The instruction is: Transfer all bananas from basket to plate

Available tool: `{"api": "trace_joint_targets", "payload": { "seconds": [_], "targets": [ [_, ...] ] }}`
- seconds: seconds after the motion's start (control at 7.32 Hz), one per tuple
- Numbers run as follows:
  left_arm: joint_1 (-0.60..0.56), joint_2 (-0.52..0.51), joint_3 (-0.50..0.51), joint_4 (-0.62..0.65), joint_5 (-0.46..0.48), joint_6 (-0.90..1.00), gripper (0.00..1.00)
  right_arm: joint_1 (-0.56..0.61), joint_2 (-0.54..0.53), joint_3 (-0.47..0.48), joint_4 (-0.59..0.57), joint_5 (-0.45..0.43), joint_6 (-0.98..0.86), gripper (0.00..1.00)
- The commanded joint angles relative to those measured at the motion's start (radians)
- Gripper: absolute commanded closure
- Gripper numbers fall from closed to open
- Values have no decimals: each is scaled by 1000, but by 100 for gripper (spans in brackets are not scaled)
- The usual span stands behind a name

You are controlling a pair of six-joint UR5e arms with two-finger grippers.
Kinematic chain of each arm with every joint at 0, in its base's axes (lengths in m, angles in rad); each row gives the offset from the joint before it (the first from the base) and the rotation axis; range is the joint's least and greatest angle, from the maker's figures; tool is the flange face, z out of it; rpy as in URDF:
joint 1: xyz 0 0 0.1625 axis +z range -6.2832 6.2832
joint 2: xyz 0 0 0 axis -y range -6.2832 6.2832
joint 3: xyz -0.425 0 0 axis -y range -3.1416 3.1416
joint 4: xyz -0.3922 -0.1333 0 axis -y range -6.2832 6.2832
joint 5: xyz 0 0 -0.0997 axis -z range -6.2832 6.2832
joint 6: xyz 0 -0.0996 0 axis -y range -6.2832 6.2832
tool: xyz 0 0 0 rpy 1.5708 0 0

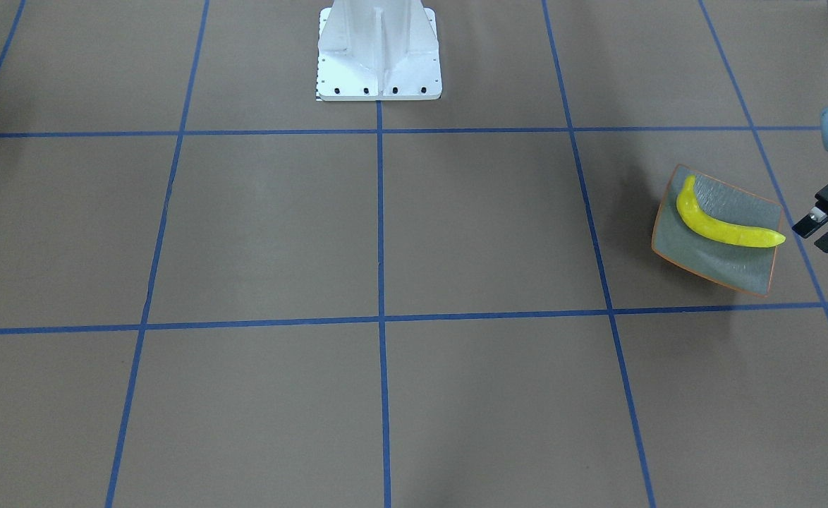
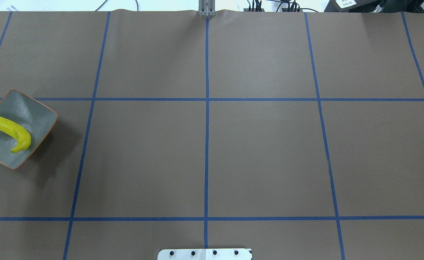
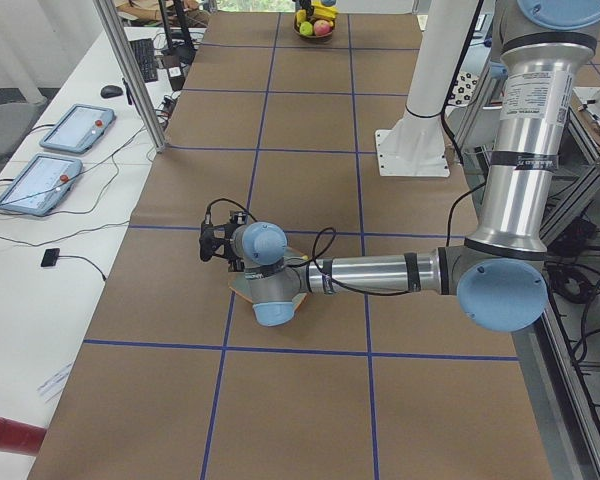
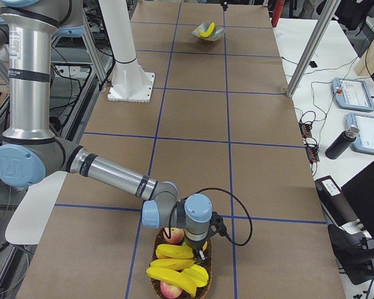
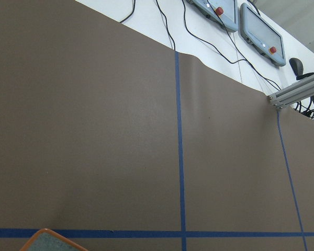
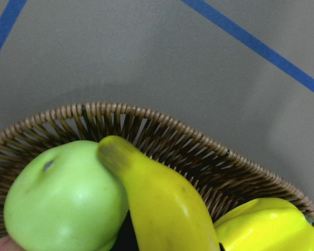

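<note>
Observation: the plate (image 1: 728, 267) is sitting on the worktop (image 2: 262, 151) toward the robot's left end. One banana (image 1: 724, 229) is lying across it, resting on its surface, with one tip reaching the rim.

The left gripper (image 1: 814, 238) is hovering just beside the plate's outer edge and is not touching it. Its fingers are standing apart with nothing between them.

At the right end of the worktop, the basket (image 6: 162, 125) is holding at least four bananas (image 4: 173, 251) lying side by side. A green apple (image 6: 63, 198) and reddish apples (image 4: 173, 235) are lying in it too. In the right wrist view, one banana is leaning against the green apple.

The right gripper (image 4: 196, 242) is pointing down into the basket, directly over the uppermost banana. Its fingers are hidden behind its own body, so I cannot tell whether they are apart, together or clamped on anything.
</note>
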Motion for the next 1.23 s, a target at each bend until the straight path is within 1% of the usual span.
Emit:
{"api": "trace_joint_targets", "payload": {
  "seconds": [0.0, 0.41, 0.68, 0.82, 0.96, 1.09],
  "targets": [
    [0, 2, 3, 0, 0, 0, 0, 1, -2, 36, 1, -8, -7, 100],
    [2, 9, 9, -2, -2, -2, 0, 25, 12, 99, -4, -8, -7, 100],
    [2, 11, 11, -2, -2, -2, 0, 24, 85, 117, -10, -5, 22, 100],
    [2, 11, 11, -2, -2, -3, 0, 12, 136, 117, -10, 2, 86, 100],
    [2, 9, 11, -2, -2, -5, 0, -41, 186, 119, -4, 16, 190, 100],
    [2, 8, 11, 0, -2, -6, 0, -130, 254, 120, 2, 18, 355, 100]
  ]
}}
